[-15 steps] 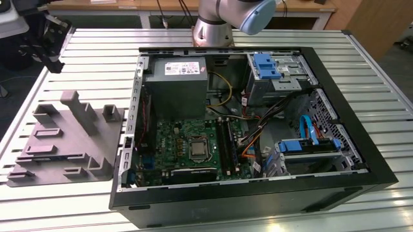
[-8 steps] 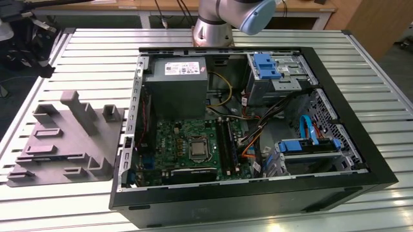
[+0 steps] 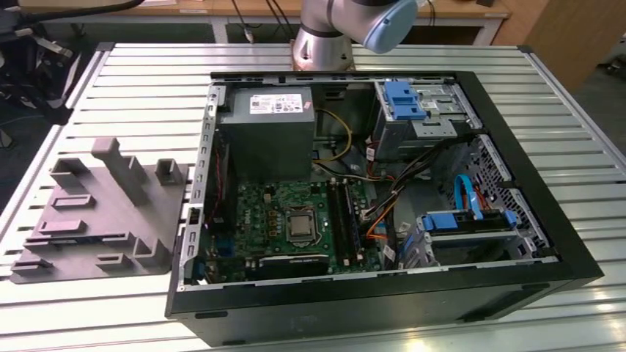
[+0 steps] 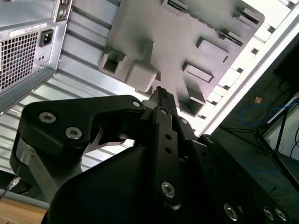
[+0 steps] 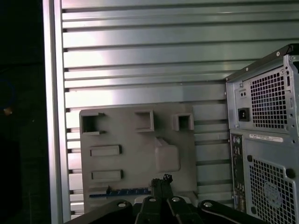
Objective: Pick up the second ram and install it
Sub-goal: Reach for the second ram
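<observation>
The second ram [image 5: 119,192] is a thin dark blue strip lying in a long slot of the gray moulded tray [image 5: 135,144]. In the exterior view the same tray [image 3: 98,220] sits on the table at the left of the open computer case [image 3: 562,253], with the ram [image 3: 86,237] as a dark line along its near part. My gripper [image 5: 161,180] hangs well above the tray, close to one end of the ram. Its fingers [image 4: 161,95] are pressed together and hold nothing. The black memory slots [image 3: 342,214] run beside the processor socket on the motherboard.
The case lies open on a slatted metal table [image 3: 146,81], with a power supply [image 3: 266,110], drive cages and loose cables inside. The arm's base [image 3: 328,37] stands behind the case. The table edge [image 5: 52,116] runs close beside the tray.
</observation>
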### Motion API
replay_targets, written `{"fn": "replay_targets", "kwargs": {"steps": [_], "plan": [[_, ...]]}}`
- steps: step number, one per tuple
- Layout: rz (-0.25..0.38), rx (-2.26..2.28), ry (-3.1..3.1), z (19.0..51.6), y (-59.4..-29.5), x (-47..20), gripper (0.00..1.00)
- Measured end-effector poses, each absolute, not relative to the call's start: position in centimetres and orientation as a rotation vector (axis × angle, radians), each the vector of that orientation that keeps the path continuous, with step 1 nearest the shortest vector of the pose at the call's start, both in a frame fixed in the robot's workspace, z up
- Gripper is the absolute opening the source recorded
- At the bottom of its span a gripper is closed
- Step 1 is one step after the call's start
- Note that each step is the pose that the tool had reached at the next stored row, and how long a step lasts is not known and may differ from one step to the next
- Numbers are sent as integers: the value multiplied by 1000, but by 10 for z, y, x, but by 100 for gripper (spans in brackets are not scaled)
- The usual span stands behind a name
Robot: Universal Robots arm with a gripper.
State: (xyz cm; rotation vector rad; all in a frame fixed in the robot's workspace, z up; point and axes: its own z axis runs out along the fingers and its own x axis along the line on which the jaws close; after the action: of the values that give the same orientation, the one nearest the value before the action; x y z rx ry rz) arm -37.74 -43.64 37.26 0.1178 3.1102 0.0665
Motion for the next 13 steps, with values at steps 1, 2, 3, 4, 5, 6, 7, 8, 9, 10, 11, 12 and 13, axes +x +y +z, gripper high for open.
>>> {"fn": "replay_targets", "kwargs": {"steps": [1,2,3,4,5,6,7,8,9,10,11,12,13], "plan": [[66,118,3110,372,-437,-379,11],[66,118,3110,371,-438,-380,11],[66,118,3110,370,-439,-382,11],[66,118,3110,369,-440,-383,11],[66,118,3111,368,-442,-384,11],[66,118,3111,367,-443,-386,11],[66,118,3111,365,-445,-387,11],[66,118,3111,364,-446,-388,11],[66,118,3111,363,-448,-388,11],[66,118,3112,362,-450,-389,11],[66,118,3112,361,-452,-389,11],[66,118,3113,360,-455,-390,11],[66,118,3113,358,-457,-390,11]]}}
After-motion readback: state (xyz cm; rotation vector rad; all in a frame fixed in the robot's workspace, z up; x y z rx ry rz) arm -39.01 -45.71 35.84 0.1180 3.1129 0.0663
